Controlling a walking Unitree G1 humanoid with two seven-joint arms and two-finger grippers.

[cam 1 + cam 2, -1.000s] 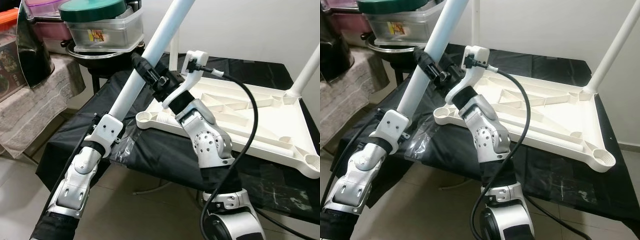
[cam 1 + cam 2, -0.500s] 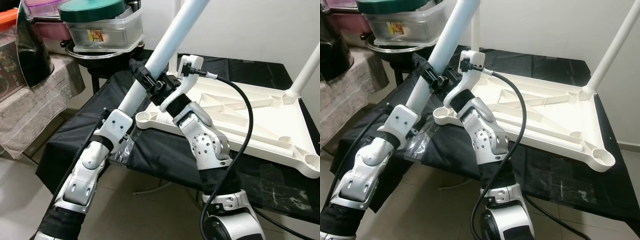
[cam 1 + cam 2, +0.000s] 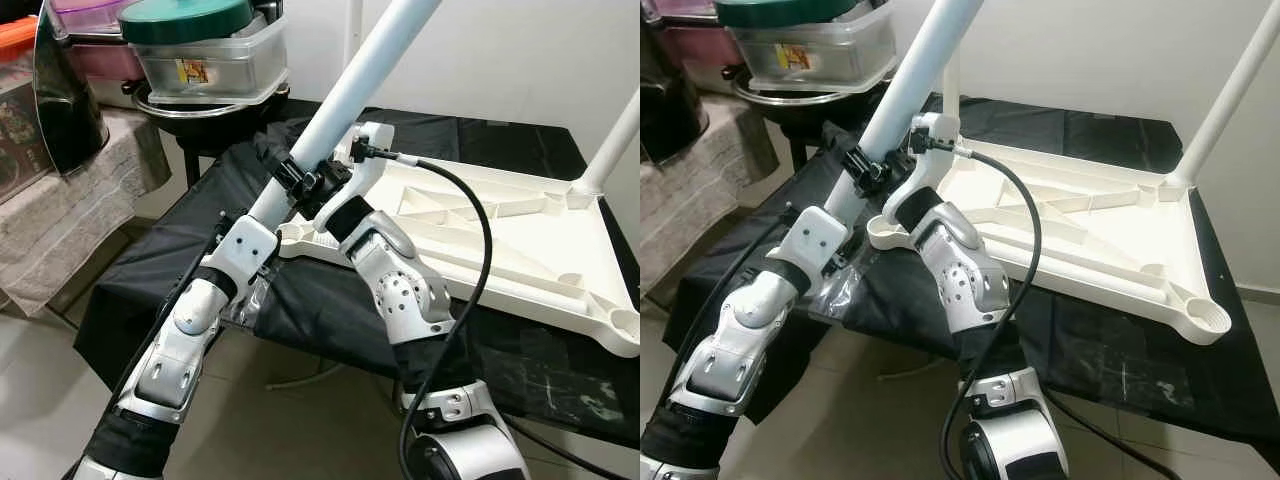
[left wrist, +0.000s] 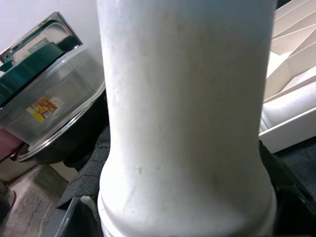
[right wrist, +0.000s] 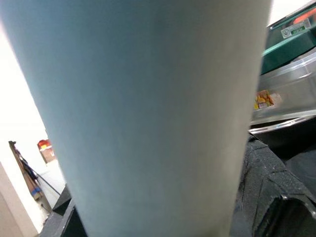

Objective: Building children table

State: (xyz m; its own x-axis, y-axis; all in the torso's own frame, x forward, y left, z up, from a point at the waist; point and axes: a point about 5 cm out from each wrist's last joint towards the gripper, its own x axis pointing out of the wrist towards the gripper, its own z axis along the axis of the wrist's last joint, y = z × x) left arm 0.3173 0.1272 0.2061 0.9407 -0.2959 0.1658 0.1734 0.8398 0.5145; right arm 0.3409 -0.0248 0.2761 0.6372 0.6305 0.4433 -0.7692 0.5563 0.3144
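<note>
A long white table leg [image 3: 350, 85] slants up to the right, and both grippers hold its lower part. My left gripper [image 3: 290, 172] is shut around it from below, black fingers [image 3: 272, 145] wrapped over the tube. My right gripper [image 3: 325, 185] is shut on the same leg from the other side, just above the upturned white tabletop [image 3: 500, 240]. The leg's lower end is beside the tabletop's near-left corner socket [image 3: 292, 233]. Up close the leg [image 4: 187, 123] looks plain white, and the right wrist view has it [image 5: 148, 123] too.
The tabletop lies on a black-covered table [image 3: 150, 260]. Two legs stand fitted, one at the far right [image 3: 615, 140], one at the back [image 3: 352, 30]. Stacked containers with a green lid [image 3: 185, 20] and a cloth-draped shelf [image 3: 60, 210] stand to the left.
Both arms have carried the leg to the right, bringing its bottom end closer to the near-left corner socket. The tabletop has not moved.
</note>
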